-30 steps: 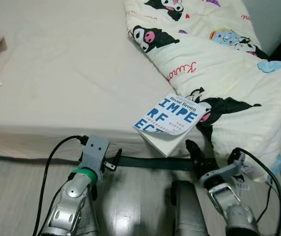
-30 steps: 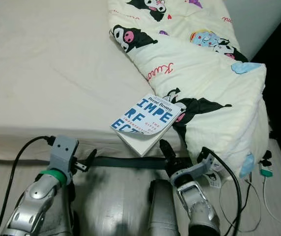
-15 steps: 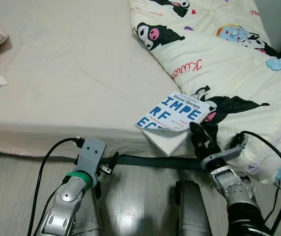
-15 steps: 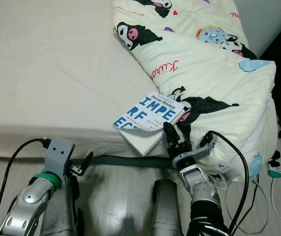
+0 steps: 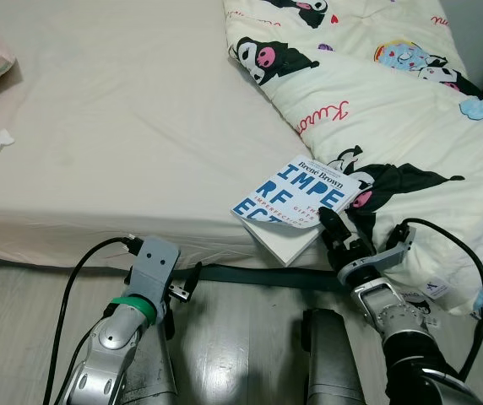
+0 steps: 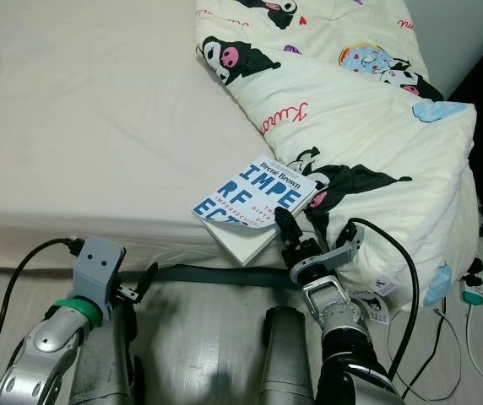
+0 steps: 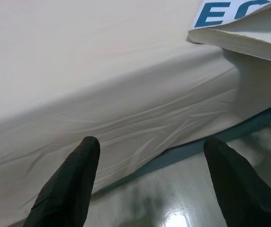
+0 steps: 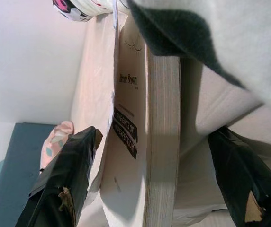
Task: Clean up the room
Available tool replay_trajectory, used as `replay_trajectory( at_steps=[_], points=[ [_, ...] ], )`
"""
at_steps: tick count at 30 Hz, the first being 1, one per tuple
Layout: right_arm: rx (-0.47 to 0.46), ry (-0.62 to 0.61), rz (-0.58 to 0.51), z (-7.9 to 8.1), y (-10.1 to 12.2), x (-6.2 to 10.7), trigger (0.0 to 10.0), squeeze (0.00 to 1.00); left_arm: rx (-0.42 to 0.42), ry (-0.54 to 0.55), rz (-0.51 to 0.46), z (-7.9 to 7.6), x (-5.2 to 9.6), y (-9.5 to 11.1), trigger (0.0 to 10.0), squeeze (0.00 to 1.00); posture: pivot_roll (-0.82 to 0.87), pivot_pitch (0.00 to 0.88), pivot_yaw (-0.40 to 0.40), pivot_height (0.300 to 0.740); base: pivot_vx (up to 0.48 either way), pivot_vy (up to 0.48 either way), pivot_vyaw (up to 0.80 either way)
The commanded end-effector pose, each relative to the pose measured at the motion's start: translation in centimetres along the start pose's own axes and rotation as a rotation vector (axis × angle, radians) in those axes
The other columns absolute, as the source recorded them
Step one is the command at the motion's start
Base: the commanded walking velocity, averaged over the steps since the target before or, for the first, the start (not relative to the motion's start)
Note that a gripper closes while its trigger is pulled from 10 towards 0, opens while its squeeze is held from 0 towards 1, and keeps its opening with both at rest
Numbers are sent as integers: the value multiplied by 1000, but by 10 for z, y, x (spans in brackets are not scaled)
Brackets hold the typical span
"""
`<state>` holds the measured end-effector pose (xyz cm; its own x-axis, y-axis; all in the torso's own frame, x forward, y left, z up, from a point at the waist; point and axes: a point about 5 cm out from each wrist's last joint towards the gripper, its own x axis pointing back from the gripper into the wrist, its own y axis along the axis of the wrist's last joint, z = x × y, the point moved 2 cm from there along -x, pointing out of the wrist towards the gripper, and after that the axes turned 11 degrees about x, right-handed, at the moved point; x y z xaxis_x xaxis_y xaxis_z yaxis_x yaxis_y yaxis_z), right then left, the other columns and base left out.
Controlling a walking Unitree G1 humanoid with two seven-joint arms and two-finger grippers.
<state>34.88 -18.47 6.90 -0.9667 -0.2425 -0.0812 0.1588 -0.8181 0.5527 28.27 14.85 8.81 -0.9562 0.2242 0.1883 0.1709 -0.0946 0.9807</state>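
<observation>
Right fingers (image 8: 67, 189) spread, apparently straddling book (image 8: 147, 142)

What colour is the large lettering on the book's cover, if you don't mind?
Blue on white, on the book; clearest in the left eye view.

A home bedroom: a bed (image 5: 98, 152) with a cream sheet, a cartoon-print quilt (image 5: 377, 101), pale wood floor (image 5: 22, 321)

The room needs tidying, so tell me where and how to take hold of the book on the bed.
Grip the book at its corner overhanging the mattress edge, coming from the floor side. The right gripper is open, fingers straddling the page block, one by the cover, one toward the quilt, so closing across the thickness should likely hold.
</observation>
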Motion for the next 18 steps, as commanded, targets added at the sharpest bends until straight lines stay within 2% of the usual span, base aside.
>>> replay_trajectory(
  at_steps=[1, 7, 18],
  points=[
    [-23, 46, 6, 6, -1, -4, 10000, 0, -3, -3, 39, -2, 4, -9, 10000, 0, 175, 243, 65, 524, 0, 0, 0],
    [-23, 171, 94, 27, -12, -19, 10000, 0, 1, -5, 39, -4, 4, -8, 10000, 0, 186, 247, 59, 524, 0, 0, 0],
    [-18, 208, 123, 37, -16, -28, 10000, 0, 7, 8, 46, -5, 7, -9, 10000, 0, 181, 252, 51, 524, 0, 0, 0]
  ],
)
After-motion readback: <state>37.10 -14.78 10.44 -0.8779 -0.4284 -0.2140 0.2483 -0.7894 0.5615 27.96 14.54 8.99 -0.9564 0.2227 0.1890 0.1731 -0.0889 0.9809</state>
